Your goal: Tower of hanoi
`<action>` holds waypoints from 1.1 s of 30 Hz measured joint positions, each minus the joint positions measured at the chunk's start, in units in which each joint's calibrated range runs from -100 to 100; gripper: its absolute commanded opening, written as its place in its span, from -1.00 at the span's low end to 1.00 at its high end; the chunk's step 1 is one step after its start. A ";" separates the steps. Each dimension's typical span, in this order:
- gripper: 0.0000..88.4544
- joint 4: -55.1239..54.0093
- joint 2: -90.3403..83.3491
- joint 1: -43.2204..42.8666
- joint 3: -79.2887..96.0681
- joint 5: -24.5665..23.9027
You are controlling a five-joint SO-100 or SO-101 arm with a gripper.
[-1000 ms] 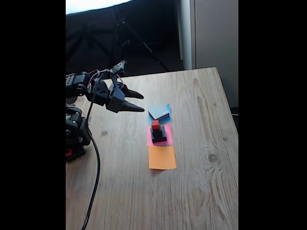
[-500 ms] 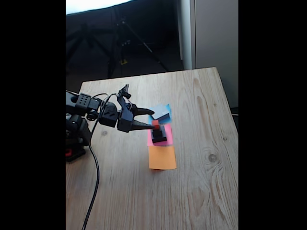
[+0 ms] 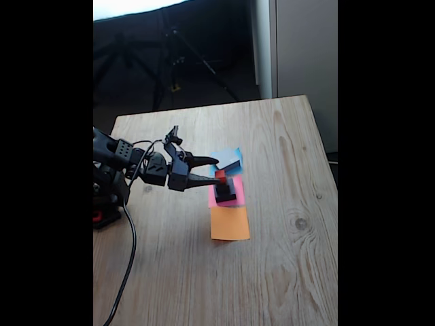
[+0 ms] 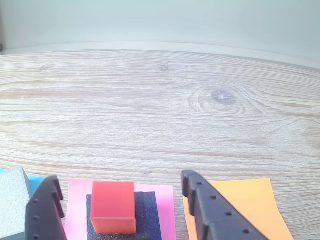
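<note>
Claw [image 4: 122,192]: jaws spread wide, holding nothing, flanking the red cube [image 4: 113,207].
Red cube location: top of black stack [image 3: 225,191] on pink paper [image 4: 77,205]; grey block [image 3: 225,159] on blue paper nearby.
Handling: likely light, rigid, smooth; topples easily.
Hold point: opposite flat side faces, mid-height, clear of block beneath.

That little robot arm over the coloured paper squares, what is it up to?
It is playing a block version of the Tower of Hanoi. The gripper is open, its two fingers on either side of the red cube, not yet closed on it. That cube tops a stack of black blocks on the pink paper. The flat grey block sits alone on the blue paper, and the orange paper has no block on it.
</note>
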 measured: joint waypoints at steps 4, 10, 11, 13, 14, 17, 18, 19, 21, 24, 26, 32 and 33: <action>-0.36 -1.12 1.71 0.00 0.00 0.00; -0.37 -6.81 6.50 -0.62 1.13 0.00; -0.37 -7.85 7.18 -0.52 1.30 0.00; -0.37 -9.61 8.47 -0.83 1.56 0.00; -0.37 -10.49 9.06 -1.24 1.83 0.00; -0.37 -12.25 10.69 -1.65 1.83 0.00; -0.37 -12.65 11.29 -1.55 1.83 0.00; -0.37 -13.21 11.89 -1.45 1.83 0.00; -0.37 -14.25 13.08 -1.55 1.83 0.00; -0.38 -16.41 15.31 -2.37 1.83 0.00; -0.40 -18.25 16.84 -2.37 1.83 0.00; -0.43 -20.34 18.38 -2.89 1.83 0.00; -0.44 -20.42 18.55 -2.89 1.83 0.00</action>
